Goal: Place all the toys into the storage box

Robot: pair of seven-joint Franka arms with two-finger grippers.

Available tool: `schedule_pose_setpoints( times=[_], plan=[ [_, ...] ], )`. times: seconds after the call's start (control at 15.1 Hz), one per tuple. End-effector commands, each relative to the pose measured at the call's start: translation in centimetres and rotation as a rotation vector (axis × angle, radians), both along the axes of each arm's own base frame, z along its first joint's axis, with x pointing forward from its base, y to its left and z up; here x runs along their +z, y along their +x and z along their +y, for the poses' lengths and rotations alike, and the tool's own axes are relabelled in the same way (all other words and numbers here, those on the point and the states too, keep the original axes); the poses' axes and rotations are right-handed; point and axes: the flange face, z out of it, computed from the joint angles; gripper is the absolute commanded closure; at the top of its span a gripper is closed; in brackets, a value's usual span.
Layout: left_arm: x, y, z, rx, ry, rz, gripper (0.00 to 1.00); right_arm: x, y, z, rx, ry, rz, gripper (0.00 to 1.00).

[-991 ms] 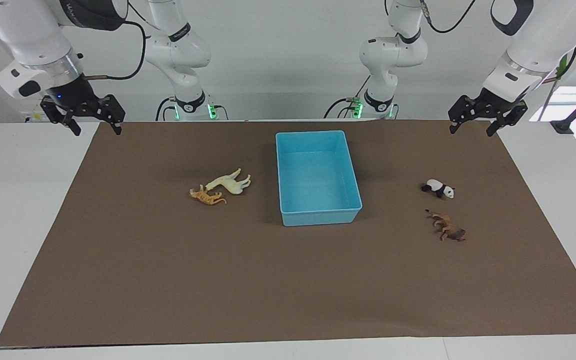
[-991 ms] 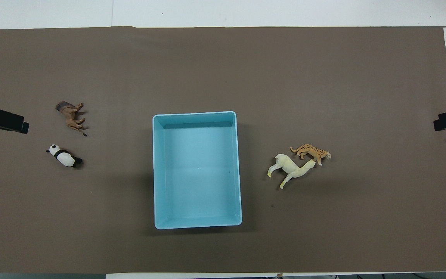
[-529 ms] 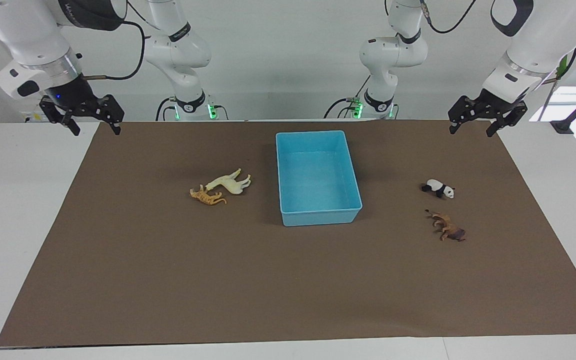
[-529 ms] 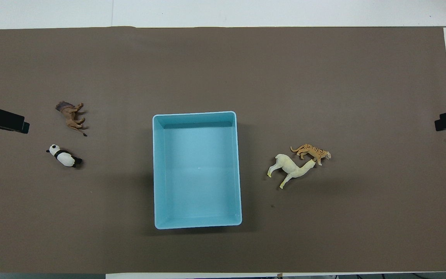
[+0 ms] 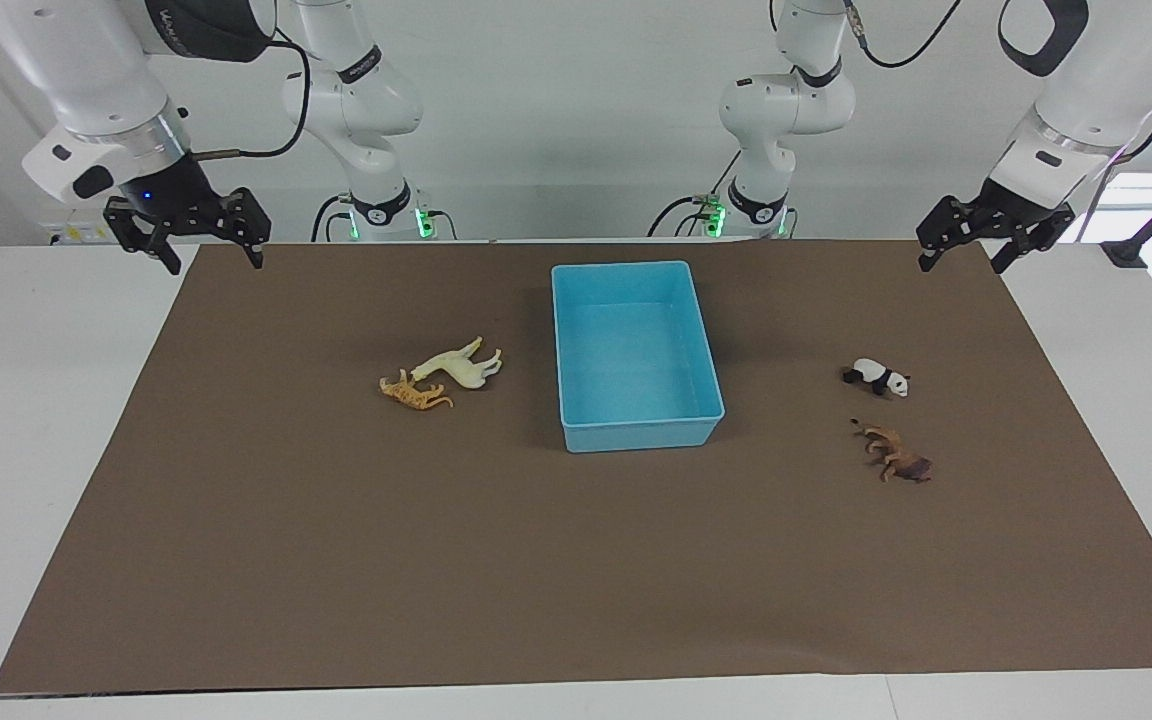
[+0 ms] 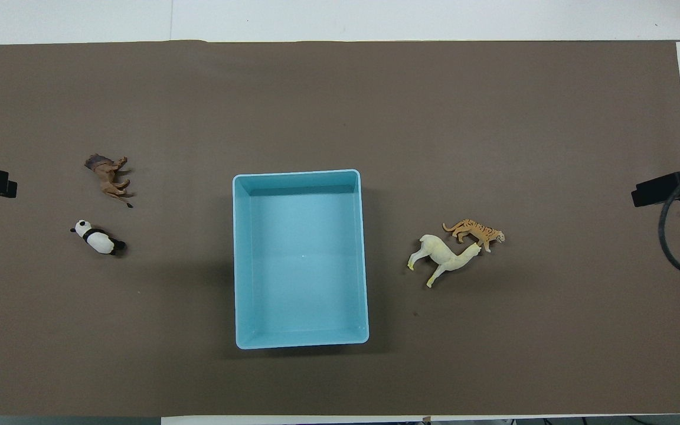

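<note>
- Both sets of jaws spread wide, nothing held. Right gripper (image 5: 204, 240) hangs over the brown mat (image 5: 576, 560) edge at the right arm's end; left gripper (image 5: 988, 243) over the middle of the mat's side edge at the left arm's end. Both high above the surface.
- Storage box (image 6: 300, 177) sits mid-mat, empty. No toy in it yet, so the step in hand looks like the first pick.
- From the box toward the right arm's end: cream horse (image 6: 441, 258) lying on its side, tiger (image 6: 476, 232) touching it near the head.
- From the box toward the left arm's end: panda (image 6: 98, 238), then the brown maned animal (image 6: 110, 176) just beside it, clear gap between them.
- Doing it well: each arm takes its own side. Tiger/horse contact is the risk; come straight down, pinch across the body, and avoid nudging the neighbour.
- Panda looks easiest: compact and isolated.
- Release low inside the box walls, not from height.
</note>
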Motion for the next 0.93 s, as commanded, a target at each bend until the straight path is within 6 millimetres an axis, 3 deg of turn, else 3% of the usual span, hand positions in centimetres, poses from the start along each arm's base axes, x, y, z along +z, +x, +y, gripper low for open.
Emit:
schedule_pose_setpoints(
  times=[0.0,0.13,0.33,0.59,0.86],
  plan=[
    [-4.7,-3.0,1.8,0.080,0.011,-0.044,0.00,-4.3,-0.9,3.1,0.161,0.014,-0.018,0.00],
    [-6.7,-3.5,2.5,0.266,0.003,-0.015,0.00,-7.9,-0.4,4.9,0.287,0.017,-0.021,0.00],
    [-11.8,-4.0,2.0,0.485,-0.003,-0.002,0.00,-12.6,0.4,7.5,0.502,0.017,-0.063,0.00],
    [-19.0,-1.8,2.2,0.793,-0.014,-0.018,0.00,-18.9,1.5,8.5,0.799,0.017,-0.074,0.00],
    [-23.3,-0.5,2.4,0.907,-0.029,-0.055,0.00,-22.4,0.7,11.3,0.932,0.007,-0.116,0.00]
  ],
)
